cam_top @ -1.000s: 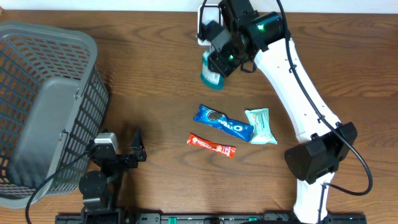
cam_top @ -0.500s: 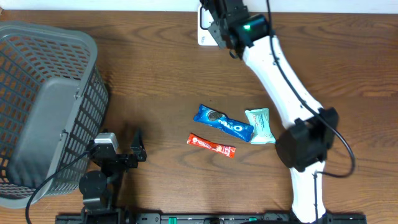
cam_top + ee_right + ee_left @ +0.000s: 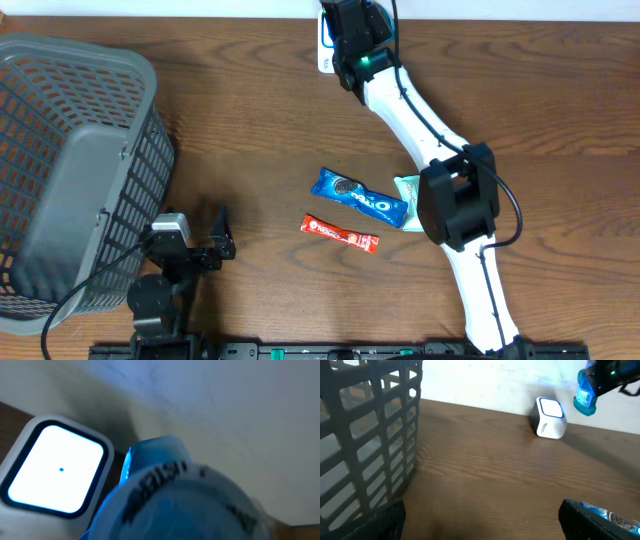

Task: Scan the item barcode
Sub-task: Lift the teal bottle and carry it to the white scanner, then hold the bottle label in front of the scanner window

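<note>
The item, a pale blue bottle with dark print (image 3: 175, 495), fills the lower right wrist view. My right gripper (image 3: 598, 376) is shut on it, and its fingers are hidden behind it there. In the left wrist view the blue bottle (image 3: 584, 394) hangs in the air just right of the white scanner (image 3: 549, 418). The scanner's window (image 3: 55, 467) glows white, close to the bottle's left. From overhead the right wrist (image 3: 352, 40) covers the bottle and most of the scanner (image 3: 324, 52). My left gripper (image 3: 195, 245) rests open and empty near the front edge.
A grey mesh basket (image 3: 70, 170) fills the left side, its wall (image 3: 365, 435) close to my left gripper. A blue Oreo packet (image 3: 358, 196), a red bar (image 3: 340, 233) and a teal packet (image 3: 410, 198) lie mid-table. The right arm's white link crosses above them.
My right arm has swung back with the blue bottle, bringing it from in front of the scanner to right beside it. The left arm has not moved.
</note>
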You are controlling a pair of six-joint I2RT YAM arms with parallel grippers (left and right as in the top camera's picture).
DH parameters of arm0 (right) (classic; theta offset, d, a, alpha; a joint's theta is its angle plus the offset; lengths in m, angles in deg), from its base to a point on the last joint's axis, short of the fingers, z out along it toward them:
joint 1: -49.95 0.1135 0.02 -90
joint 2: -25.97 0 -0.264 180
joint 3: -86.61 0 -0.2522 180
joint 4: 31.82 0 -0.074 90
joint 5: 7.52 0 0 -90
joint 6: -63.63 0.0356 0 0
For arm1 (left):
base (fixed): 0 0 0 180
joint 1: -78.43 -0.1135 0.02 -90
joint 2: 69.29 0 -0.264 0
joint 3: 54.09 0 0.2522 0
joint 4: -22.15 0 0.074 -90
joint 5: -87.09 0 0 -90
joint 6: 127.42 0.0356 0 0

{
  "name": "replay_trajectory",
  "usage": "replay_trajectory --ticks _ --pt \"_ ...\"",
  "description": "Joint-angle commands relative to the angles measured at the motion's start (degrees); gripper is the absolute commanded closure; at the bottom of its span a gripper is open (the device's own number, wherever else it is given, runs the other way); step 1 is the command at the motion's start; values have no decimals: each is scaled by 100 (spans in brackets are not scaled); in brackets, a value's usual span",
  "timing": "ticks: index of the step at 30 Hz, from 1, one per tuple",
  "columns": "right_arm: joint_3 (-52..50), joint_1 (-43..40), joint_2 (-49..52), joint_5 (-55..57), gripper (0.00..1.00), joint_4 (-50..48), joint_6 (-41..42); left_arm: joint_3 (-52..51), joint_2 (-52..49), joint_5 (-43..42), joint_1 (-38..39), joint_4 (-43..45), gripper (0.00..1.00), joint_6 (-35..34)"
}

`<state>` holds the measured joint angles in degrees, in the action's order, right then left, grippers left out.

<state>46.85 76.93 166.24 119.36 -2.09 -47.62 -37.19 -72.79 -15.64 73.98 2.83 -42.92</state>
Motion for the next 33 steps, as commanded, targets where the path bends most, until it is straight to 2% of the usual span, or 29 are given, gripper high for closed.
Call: replay_trajectory --ticks 1,8,14,20,33 --pt "96 238 28 424 97 -380 -551 -116 -4 31 -31 -122 2 52" --pt "96 503 448 1139 99 -1676 -1646 -116 -4 31 -31 -122 2 52" --pt "96 573 831 1384 99 -2387 -2339 -116 -4 31 -31 -122 2 52" --pt "96 645 1058 1534 99 -2846 -2583 -116 -4 31 -31 -122 2 52" --pt "96 645 1082 1576 91 -2817 -2675 -116 -4 31 -31 -122 2 52"
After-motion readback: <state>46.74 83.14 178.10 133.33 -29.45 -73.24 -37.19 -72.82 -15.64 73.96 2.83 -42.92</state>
